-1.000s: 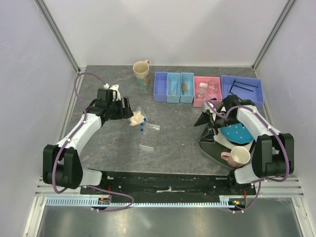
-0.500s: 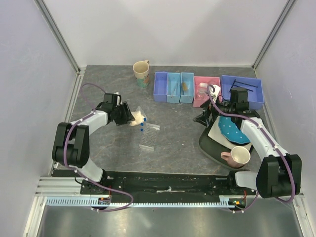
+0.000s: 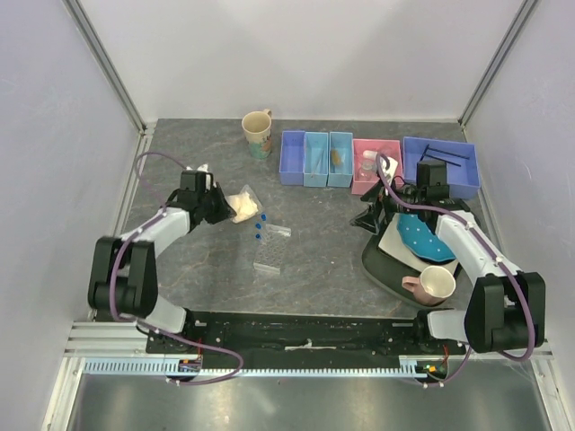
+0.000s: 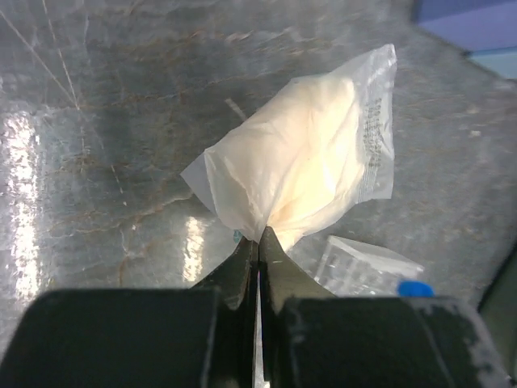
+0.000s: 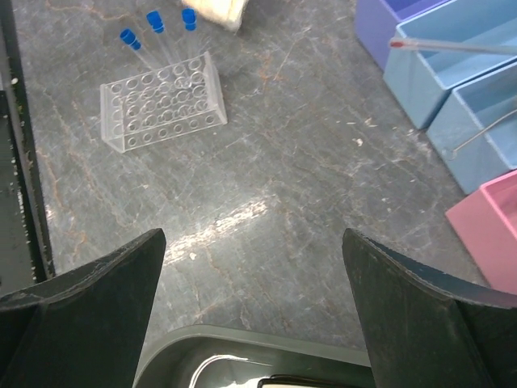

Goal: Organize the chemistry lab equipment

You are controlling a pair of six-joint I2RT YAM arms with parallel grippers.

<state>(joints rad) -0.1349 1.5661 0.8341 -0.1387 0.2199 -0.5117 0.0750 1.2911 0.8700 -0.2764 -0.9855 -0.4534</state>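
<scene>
My left gripper [image 3: 221, 206] [image 4: 258, 236] is shut on the near edge of the bag of pale powder [image 3: 243, 206] [image 4: 311, 153], at the left of the table. Just right of it lies the clear plastic tube rack [image 3: 269, 259] [image 5: 161, 113] [image 4: 363, 271], with blue-capped tubes [image 3: 259, 226] [image 5: 153, 21] beside it. My right gripper [image 3: 370, 219] [image 5: 254, 242] hangs open over bare table, nothing between its fingers. The black wire tripod [image 3: 445, 154] sits in the large blue bin [image 3: 467, 180]. A white-stoppered flask [image 3: 367, 162] rests in the pink bin [image 3: 359, 184].
Narrow blue bins [image 3: 294, 171] [image 5: 452, 73] line the back next to the pink bin [image 5: 493, 226]. A cream mug [image 3: 258, 133] stands at the back. At the right, a dark grey tray [image 3: 382, 262] [image 5: 202, 339] carries a blue dotted plate [image 3: 427, 238] and a pink mug [image 3: 433, 285].
The left gripper has shut on the bag's edge, and the bag has shifted slightly left and back. The right arm swung its gripper back toward the bins and has since held still, open.
</scene>
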